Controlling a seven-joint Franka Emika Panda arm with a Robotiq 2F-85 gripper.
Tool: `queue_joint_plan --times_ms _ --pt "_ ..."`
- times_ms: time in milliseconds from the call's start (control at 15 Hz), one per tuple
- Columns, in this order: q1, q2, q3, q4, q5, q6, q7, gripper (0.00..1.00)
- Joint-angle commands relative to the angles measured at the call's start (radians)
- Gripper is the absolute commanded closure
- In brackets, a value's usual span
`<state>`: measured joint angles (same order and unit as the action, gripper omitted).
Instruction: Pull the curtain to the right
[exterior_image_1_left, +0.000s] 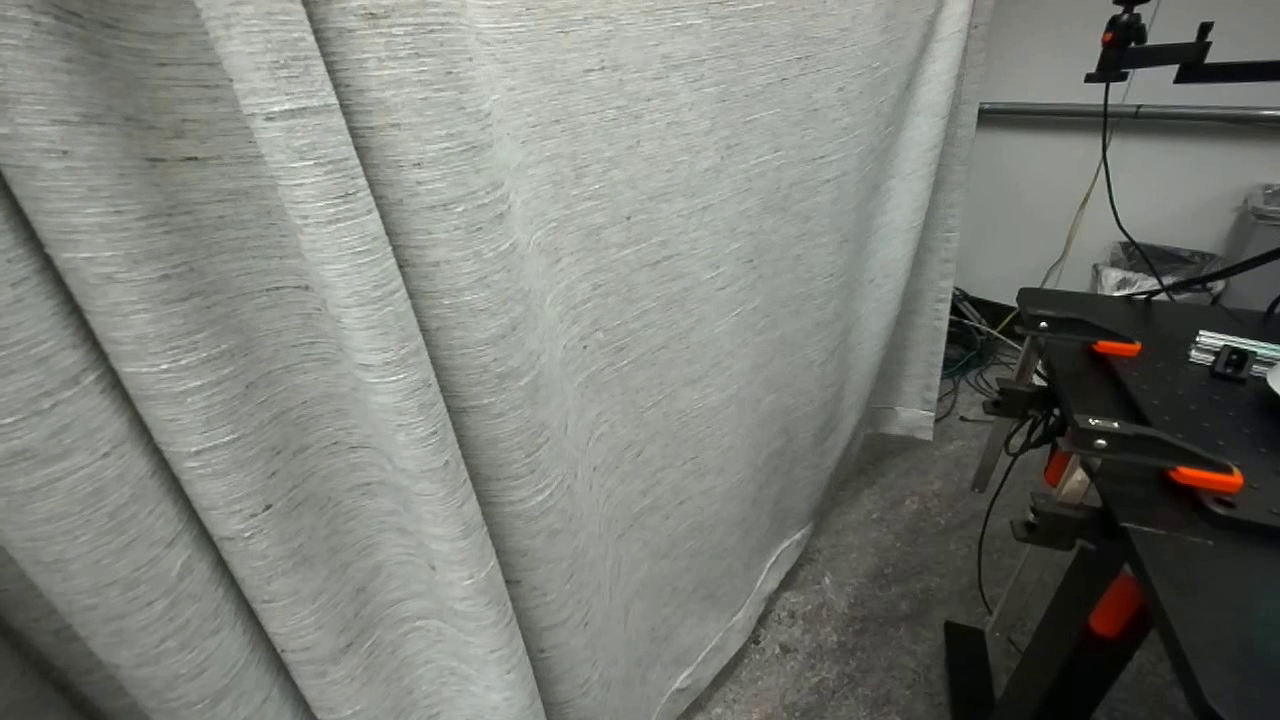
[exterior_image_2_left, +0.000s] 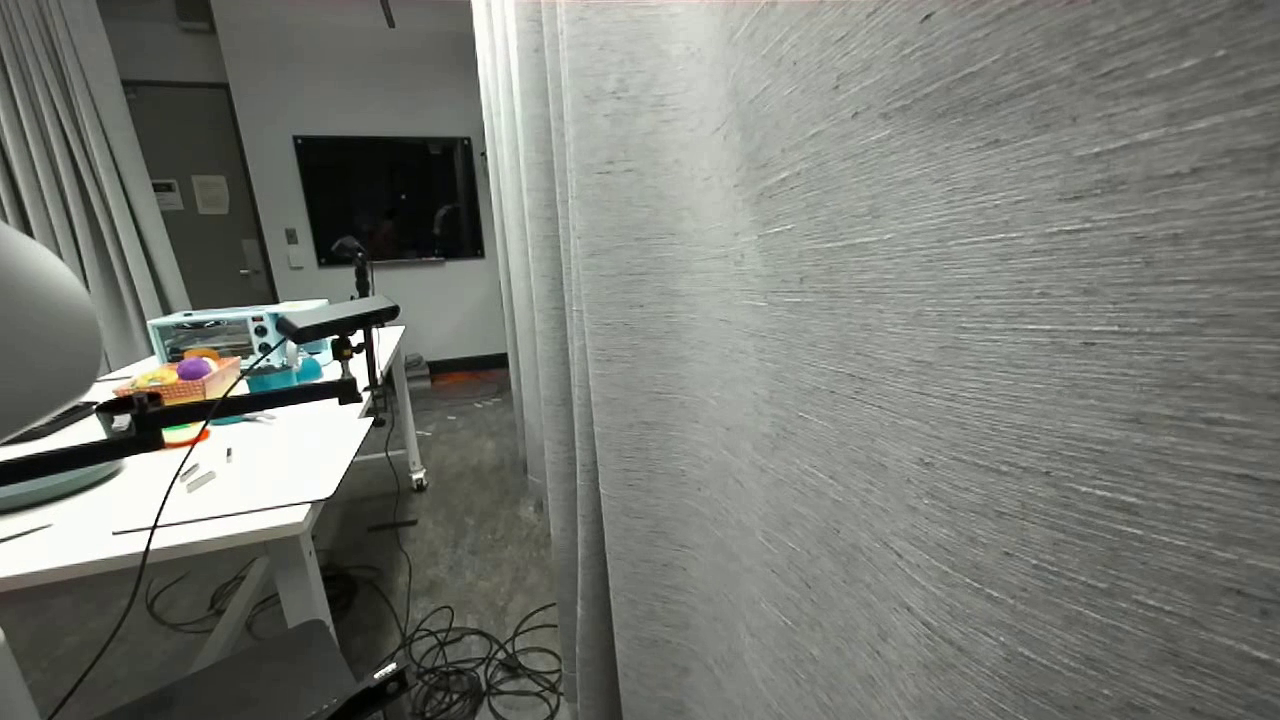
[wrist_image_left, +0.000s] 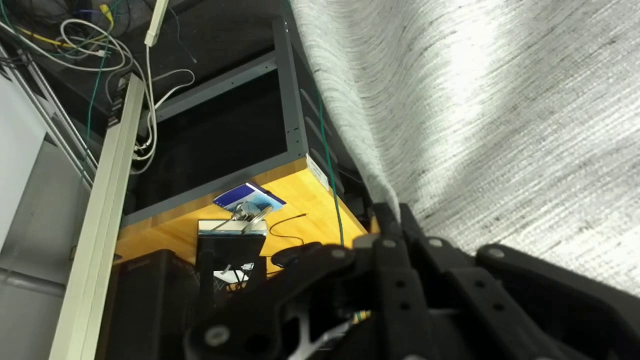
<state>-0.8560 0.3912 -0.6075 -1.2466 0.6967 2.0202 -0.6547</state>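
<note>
The curtain (exterior_image_1_left: 660, 300) is a huge light grey woven drape with deep vertical folds. In an exterior view it fills the left and middle, and its lower part slants over the dark floor. It also fills the right half of an exterior view (exterior_image_2_left: 900, 350). In the wrist view the curtain (wrist_image_left: 490, 110) spreads over the upper right. My gripper (wrist_image_left: 394, 209) is at the lower middle of the wrist view. Its fingers are closed on the thin edge of the curtain, which runs down between the fingertips. The gripper and arm do not show in either exterior view; the curtain fills much of both.
A black table (exterior_image_1_left: 1170, 590) with orange-handled clamps (exterior_image_1_left: 1150, 445) stands right of the curtain. A white table (exterior_image_2_left: 290, 455) and coiled cables (exterior_image_2_left: 480, 660) lie left of it. In the wrist view, a wooden desk (wrist_image_left: 320, 210) and a green cable (wrist_image_left: 327, 150) are beside the gripper.
</note>
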Motion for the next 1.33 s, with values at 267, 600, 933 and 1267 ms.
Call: queue_joint_plan --times_ms 267,600,933,1267 --pt "-0.286 0.186 0.271 0.250 -0.099 -0.037 0.176 0.99" --pt "-0.302 0.240 0.261 0.301 -0.119 -0.045 0.244 0.99" --pt "-0.338 0.272 0.271 0.347 -0.129 -0.080 0.304 0.99" --pt "-0.397 0.296 0.260 0.365 -0.114 -0.128 0.329 0.99"
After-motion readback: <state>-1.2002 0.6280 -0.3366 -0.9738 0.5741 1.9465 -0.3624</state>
